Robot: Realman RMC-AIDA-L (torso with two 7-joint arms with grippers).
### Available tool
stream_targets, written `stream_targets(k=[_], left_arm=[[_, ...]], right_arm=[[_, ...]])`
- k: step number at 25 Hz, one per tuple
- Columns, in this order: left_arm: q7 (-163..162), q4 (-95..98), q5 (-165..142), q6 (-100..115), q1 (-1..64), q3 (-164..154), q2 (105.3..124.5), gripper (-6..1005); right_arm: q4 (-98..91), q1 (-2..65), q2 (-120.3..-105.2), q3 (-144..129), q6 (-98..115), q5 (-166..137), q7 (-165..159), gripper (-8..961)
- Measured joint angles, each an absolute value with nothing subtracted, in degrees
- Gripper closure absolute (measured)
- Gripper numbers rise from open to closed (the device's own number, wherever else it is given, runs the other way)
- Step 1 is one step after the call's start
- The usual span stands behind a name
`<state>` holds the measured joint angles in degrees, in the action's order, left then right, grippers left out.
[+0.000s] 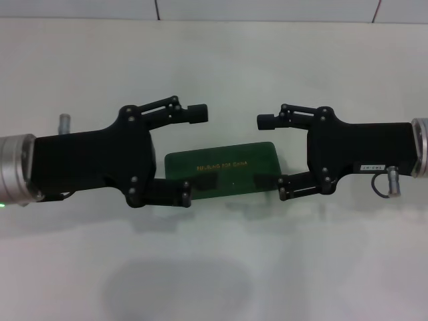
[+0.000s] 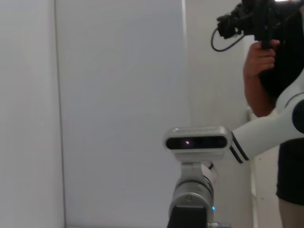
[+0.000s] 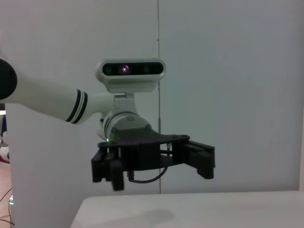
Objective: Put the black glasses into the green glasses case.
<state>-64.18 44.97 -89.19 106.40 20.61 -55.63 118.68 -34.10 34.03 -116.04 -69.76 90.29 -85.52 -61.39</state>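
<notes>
The green glasses case (image 1: 227, 164) lies closed on the white table, gold lettering on its lid, partly under both grippers in the head view. The black glasses are not in view. My left gripper (image 1: 192, 154) is open and empty, held level over the case's left end, pointing right. My right gripper (image 1: 274, 157) is open and empty over the case's right end, pointing left. The two face each other, a short gap apart. The right wrist view shows the left gripper (image 3: 154, 166) open above the table.
The white table (image 1: 214, 267) stretches to a pale wall at the back. In the left wrist view a person (image 2: 270, 61) holding a camera stands beyond the right arm (image 2: 266, 135).
</notes>
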Motion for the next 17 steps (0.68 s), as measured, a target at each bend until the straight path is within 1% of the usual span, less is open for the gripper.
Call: stream_targets(k=[1,4,17], left_arm=[[-64.16,44.96,-89.03,106.41,20.4,-55.63,118.63,104],[-64.11,44.75,-88.76,106.46,19.97,-55.63,118.58,107],[-63.84,44.42,-88.68,106.57,19.79,-55.63,118.71,107]], right_arm=[[-34.1,33.97,-116.16,-69.77,90.29,-85.32,-60.65,76],[-34.1,33.91,-116.19,-69.78,90.28,-85.24,-60.48,63],[-34.1,33.66,-116.19,-70.4,89.72,-85.16,-60.42,63]])
